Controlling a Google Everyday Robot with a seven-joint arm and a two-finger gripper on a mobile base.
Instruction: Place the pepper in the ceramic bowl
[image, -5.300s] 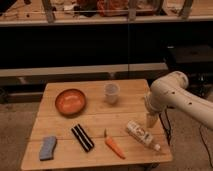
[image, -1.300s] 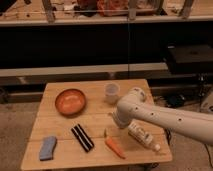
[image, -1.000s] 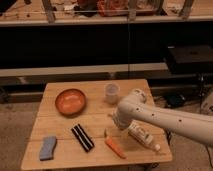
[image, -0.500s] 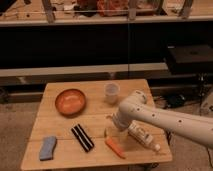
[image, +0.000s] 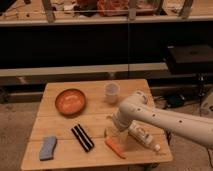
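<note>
Table (image: 62, 126) of wood, dark shelves (image: 75, 47) behind, hand (image: 111, 131) near pepper (image: 115, 147)

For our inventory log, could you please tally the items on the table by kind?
Bowl: 1
Cup: 1
Striped bar: 1
Blue cloth: 1
Pepper: 1
Bottle: 1
Total: 6
The claw hangs just above the pepper, between the bar and the bottle.

We see a slatted pale wooden worktop (image: 95, 102) standing on a dull grey-brown floor (image: 12, 137). Behind it runs dark shelving (image: 75, 45) with a pale ledge (image: 65, 70), and a black box (image: 192, 56) sits at the right. The light is dim and warm. The tool (image: 110, 131) hangs low over the worktop's front right.
</note>
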